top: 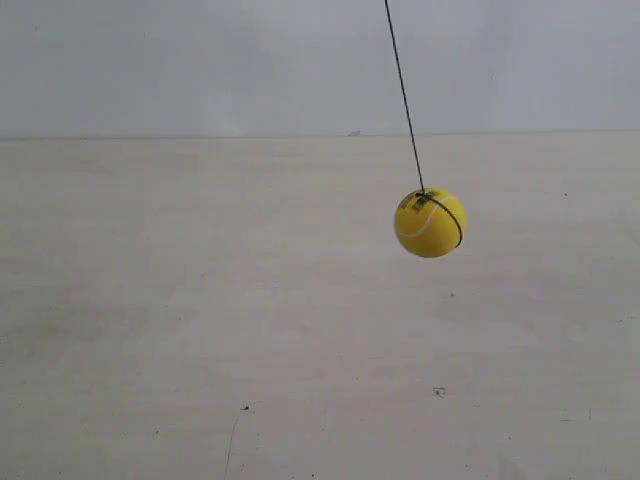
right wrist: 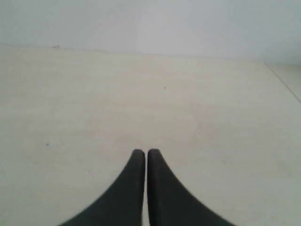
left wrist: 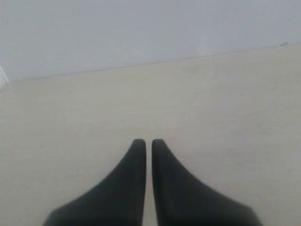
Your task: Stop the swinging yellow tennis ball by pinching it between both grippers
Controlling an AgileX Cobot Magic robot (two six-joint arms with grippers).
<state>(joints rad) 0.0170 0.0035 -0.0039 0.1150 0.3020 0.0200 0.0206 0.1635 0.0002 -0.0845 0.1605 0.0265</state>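
Both left gripper (left wrist: pixel 148 142) and right gripper (right wrist: pixel 143 152) are narrow; yellow tennis ball (top: pixel 429 223) hangs free.

pale tabletop (top: pixel 200 330) (faintly scuffed), grey-white wall (top: pixel 200 60)

Left black pointed-finger gripper (left wrist: pixel 148 142): fingers nearly together, holding nothing. Right black pointed-finger gripper (right wrist: pixel 146 152): same.
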